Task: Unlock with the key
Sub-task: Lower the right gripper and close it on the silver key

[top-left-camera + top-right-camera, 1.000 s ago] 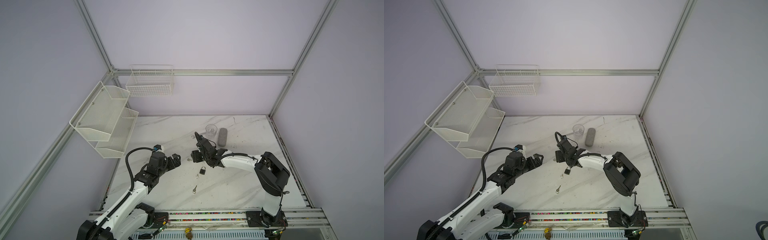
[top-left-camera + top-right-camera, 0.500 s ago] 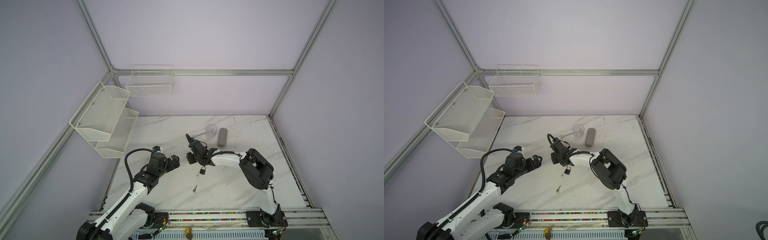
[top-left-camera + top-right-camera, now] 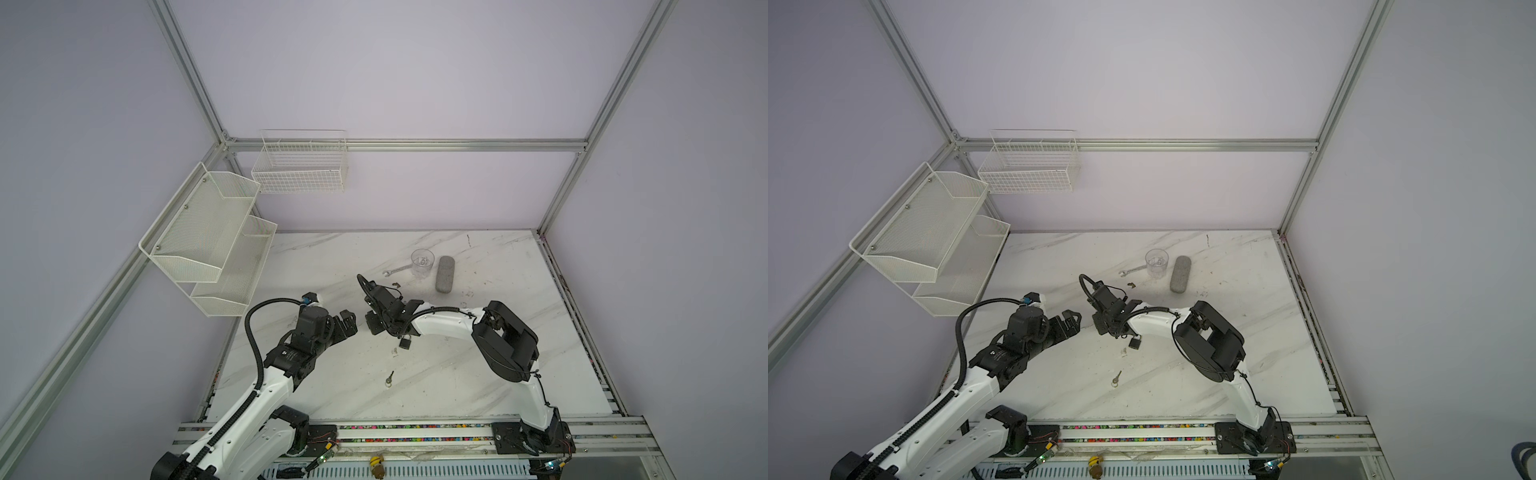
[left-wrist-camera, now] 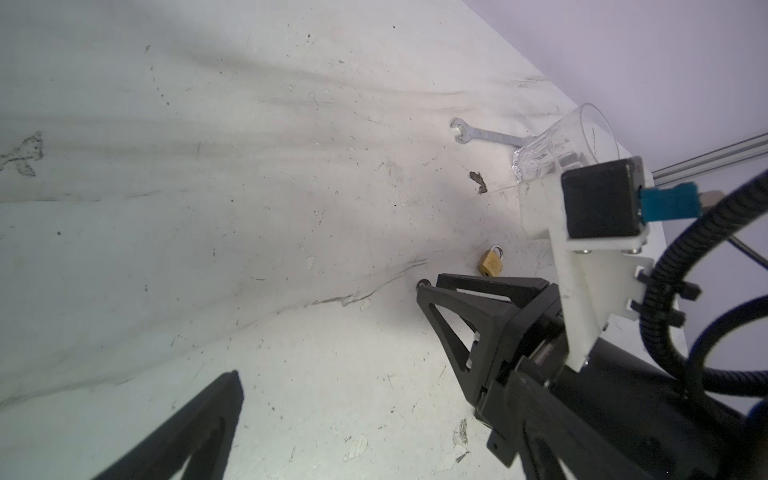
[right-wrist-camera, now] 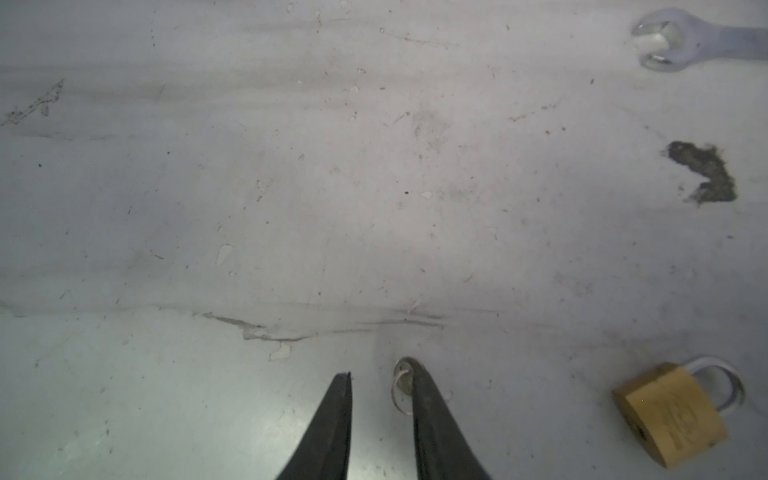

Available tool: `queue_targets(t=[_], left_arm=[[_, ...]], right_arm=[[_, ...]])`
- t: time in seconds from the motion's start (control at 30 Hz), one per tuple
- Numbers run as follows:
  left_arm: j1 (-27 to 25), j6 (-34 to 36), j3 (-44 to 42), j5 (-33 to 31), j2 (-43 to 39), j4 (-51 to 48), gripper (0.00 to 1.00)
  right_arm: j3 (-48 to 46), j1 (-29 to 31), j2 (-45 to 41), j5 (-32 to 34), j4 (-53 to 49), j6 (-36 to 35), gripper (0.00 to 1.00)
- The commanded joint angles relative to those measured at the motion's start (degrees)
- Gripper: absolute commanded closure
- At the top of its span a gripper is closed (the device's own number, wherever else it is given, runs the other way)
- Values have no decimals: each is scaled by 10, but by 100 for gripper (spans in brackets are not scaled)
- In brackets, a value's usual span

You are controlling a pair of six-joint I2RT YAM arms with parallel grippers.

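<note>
Since a second ago the right gripper (image 3: 374,326) has swung across the white marble-patterned table (image 3: 478,374) toward the left gripper (image 3: 347,326), while the small brass padlock with a silver shackle (image 5: 669,419) and the small silver key on a ring (image 3: 389,378) lie where they lay. The right wrist view shows the right gripper's two black fingers (image 5: 332,415) a narrow way apart with bare table between them, grasping nothing. A little round silver piece with a thin wire loop (image 5: 403,380) lies against one fingertip; what it is I cannot tell. The padlock lies flat just beside this gripper, not touching it. The key lies well apart from both grippers, toward the arm bases, and shows only in both top views. The left gripper hangs spread wide and empty, near the right one. Beyond the right gripper a clear glass tumbler (image 3: 422,262) stands upright holding metal bits too small to name, with a silver open-ended wrench (image 4: 486,135) running up to its foot and a grey oblong block (image 3: 445,274) just beside it. Only the top views show the white mesh wall shelves (image 3: 208,241) and the white wire basket (image 3: 301,166).
</note>
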Motion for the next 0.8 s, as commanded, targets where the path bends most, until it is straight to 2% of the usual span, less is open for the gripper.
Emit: queue_targets(t=[0.0,0.2,0.6,0.77], left_arm=[[-1,2,39,-19,-15,-5,0],[-1,-1,35,-23,-22,-6,0],[-1,-3,35,-22,-14,-6,0],[0,-1,35,-23,-14,-6,0]], right_arm=[[15,4,16,20,-27,-14,72],[23,4,25,24,-33,-17,76],[39,4,46,37,-48,-21,77],[39,4,46,48,-56,-22,81]])
